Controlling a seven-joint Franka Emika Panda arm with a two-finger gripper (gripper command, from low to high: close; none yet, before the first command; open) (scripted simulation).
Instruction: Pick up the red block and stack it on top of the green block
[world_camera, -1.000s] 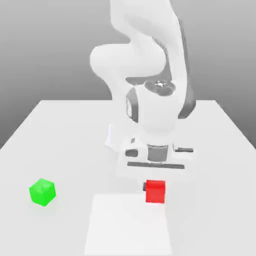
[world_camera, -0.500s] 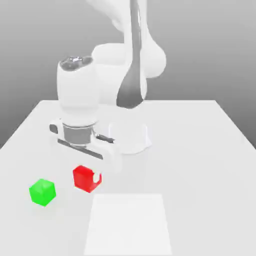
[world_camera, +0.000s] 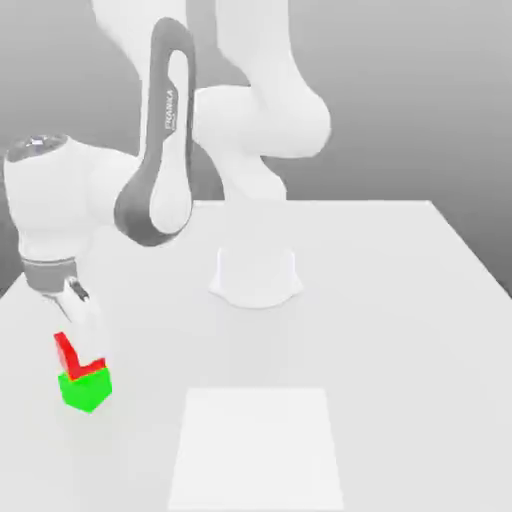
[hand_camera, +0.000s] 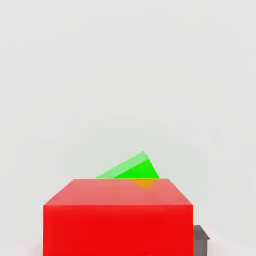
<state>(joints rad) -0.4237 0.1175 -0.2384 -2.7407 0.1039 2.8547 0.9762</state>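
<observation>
The red block (world_camera: 66, 352) sits on top of the green block (world_camera: 85, 390) near the table's front edge, at the exterior view's left. My gripper (world_camera: 80, 345) comes down from above and stands around the red block, hiding part of its front. In the hand view the red block (hand_camera: 118, 222) lies close up, and a corner of the green block (hand_camera: 132, 169) shows just past its far edge. Whether the gripper still presses on the red block cannot be made out.
The arm's round white base (world_camera: 255, 278) stands at the middle of the white table (world_camera: 400, 300). A paler square patch (world_camera: 256, 450) lies on the table's front middle. The arm's links reach over the table's left half.
The arm swung from the table's middle to the exterior view's left, carrying the red block from beside the pale patch to on top of the green block. The green block stayed put.
</observation>
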